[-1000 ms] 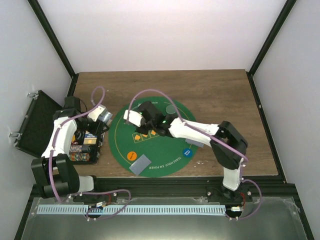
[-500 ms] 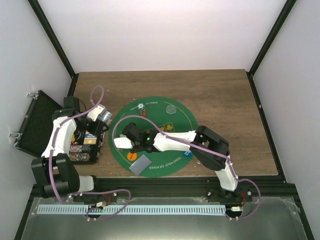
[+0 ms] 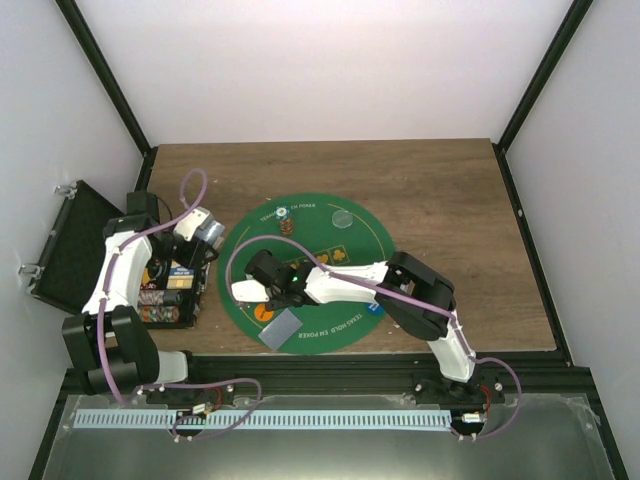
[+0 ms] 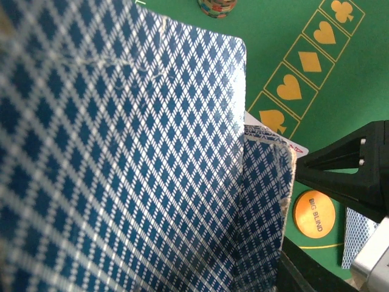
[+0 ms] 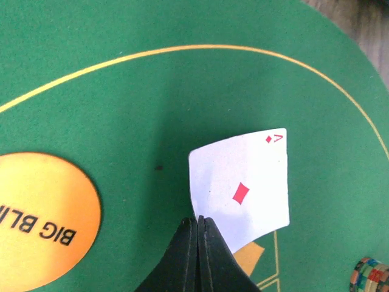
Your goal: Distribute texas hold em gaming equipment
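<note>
My right gripper is shut on the edge of an ace of diamonds card, face up, low over the green poker mat. In the top view this gripper is over the mat's near left part, beside the orange big blind disc. The disc also shows in the right wrist view. My left gripper is at the mat's left edge. A stack of blue diamond-backed cards fills its wrist view and hides most of its fingers. More cards lie on the mat's near edge.
An open chip case with its black lid lies at the left. A chip stack and a pale disc sit on the far part of the mat. A small blue item lies on its near right.
My right gripper has swung from the mat's far centre down to its near left part with the card, then nearly stopped. The left arm has barely moved.
</note>
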